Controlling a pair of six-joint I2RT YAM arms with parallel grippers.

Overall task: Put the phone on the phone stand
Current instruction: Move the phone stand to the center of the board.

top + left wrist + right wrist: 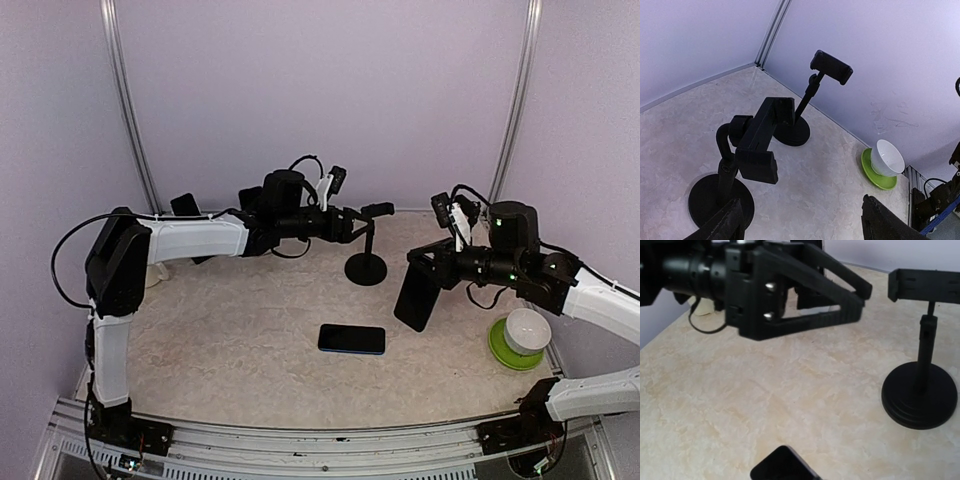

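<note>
near stand [366,262], phone [416,298] in right claw [430,266]

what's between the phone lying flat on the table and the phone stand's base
Nothing, just bare table from the flat phone to the phone stand base, seen in top view.

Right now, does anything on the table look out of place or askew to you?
Nothing is spilled or broken. The oddity is two phones: one phone lies flat mid-table, while the right gripper holds a second phone hanging tilted. The white bowl on its green plate seems unrelated.
</note>
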